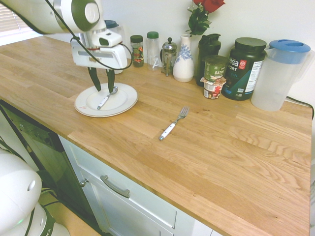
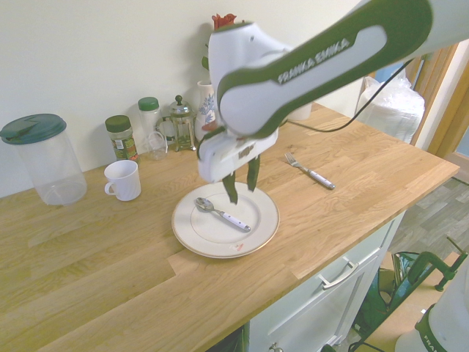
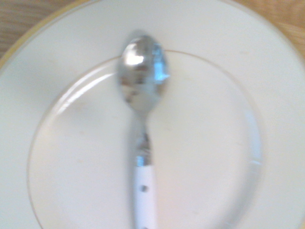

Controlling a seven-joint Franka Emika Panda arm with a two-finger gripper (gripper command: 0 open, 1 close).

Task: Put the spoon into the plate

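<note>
One spoon (image 3: 141, 124) lies flat inside the plate (image 2: 192, 235), its shiny bowl near the inner ring and its white handle across the middle; nothing is holding it. It looks light, stiff and slippery (polished metal, smooth handle), so I judge the handle the better place to pinch, across its narrow width. The plate is probably heavy and breakable, resting on the wooden counter (image 1: 236, 147). Just above, the gripper (image 2: 242, 184) hangs pointing down, fingers apart and empty. The wrist view is soft, and the handle's end is cut off there. Farther along the counter lies a fork (image 1: 173, 124), well apart from the plate.
</note>
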